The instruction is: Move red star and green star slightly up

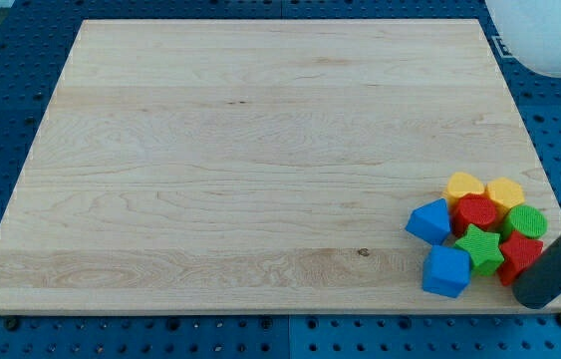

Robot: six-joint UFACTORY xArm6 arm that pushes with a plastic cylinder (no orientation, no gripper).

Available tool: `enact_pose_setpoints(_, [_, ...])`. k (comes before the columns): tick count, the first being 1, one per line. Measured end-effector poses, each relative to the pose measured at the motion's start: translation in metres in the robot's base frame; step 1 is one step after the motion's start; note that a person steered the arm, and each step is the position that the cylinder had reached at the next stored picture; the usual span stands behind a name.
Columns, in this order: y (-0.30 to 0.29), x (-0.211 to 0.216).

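Observation:
The blocks sit in one tight cluster at the view's bottom right. The green star lies in its middle. A red block with an angular outline, which looks like the red star, touches the green star's right side. My tip is at the lower right of this red block, touching or nearly touching it, and the dark rod hides part of it. A second, rounder red block sits just above the green star.
A yellow heart and a yellow hexagon top the cluster. A green round block is at its right, a blue block at its left, and a blue cube at the bottom. The board's bottom edge is close below.

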State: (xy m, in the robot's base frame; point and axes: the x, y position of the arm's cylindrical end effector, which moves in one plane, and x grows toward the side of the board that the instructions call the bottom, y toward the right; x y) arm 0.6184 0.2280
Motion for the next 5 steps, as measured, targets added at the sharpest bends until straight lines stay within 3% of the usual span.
enact_pose_setpoints(5, [-0.016, -0.001])
